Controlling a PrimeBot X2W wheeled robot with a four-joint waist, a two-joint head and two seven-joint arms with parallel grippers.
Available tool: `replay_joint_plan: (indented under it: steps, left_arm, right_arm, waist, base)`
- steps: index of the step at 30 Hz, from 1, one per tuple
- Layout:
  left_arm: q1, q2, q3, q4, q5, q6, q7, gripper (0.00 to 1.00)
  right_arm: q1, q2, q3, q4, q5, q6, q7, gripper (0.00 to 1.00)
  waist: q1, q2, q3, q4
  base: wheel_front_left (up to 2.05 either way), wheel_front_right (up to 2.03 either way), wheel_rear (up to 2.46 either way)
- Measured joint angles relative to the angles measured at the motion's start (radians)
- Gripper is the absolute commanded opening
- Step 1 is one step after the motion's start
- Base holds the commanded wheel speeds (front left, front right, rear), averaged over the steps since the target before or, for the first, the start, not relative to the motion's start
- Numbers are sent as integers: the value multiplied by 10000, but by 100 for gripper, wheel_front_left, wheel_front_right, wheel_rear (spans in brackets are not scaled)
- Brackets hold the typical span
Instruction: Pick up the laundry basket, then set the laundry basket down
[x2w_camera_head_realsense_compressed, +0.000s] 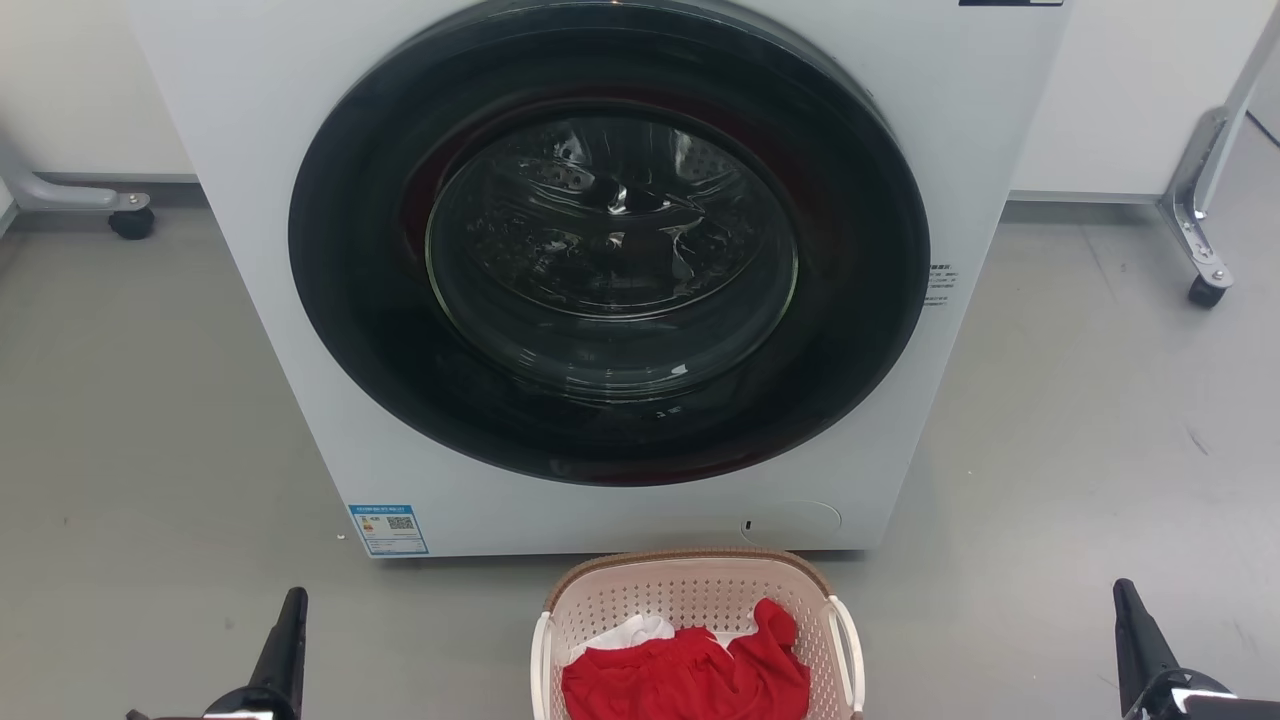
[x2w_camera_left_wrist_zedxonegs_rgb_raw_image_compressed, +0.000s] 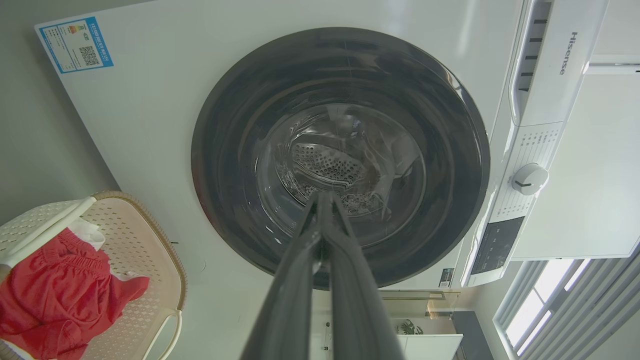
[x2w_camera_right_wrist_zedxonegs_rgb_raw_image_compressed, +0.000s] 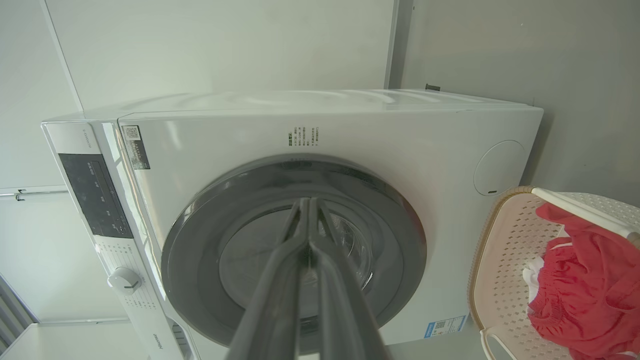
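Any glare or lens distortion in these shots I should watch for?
Head view: reflections glint on the door glass. Left wrist view: the washer looks lens-warped, the window blown out. Right wrist view: similar warping; the laundry basket looks sharp.

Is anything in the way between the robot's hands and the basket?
No, nothing visible. The laundry basket sits on the floor between the left gripper and the right gripper, with just grey floor on each side of it.
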Motion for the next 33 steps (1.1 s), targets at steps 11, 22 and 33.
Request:
replay_joint_plan:
  steps: [11, 22, 33]
  left_arm:
    - [0, 0, 0, 0, 0, 0, 0, 0]
    - [0, 0, 0, 0, 0, 0, 0, 0]
    - [0, 0, 0, 2, 0, 0, 0, 0]
  right_arm:
    - [0, 0, 0, 2, 0, 0, 0, 0]
    - [0, 0, 0, 4, 0, 0, 0, 0]
    - [0, 0, 0, 8, 2, 0, 0, 0]
  waist:
    - [0, 0, 0, 0]
    - [0, 0, 0, 0]
    - [0, 0, 0, 0]
  base:
    - [0, 0, 0]
    - [0, 0, 0]
    - [0, 0, 0]
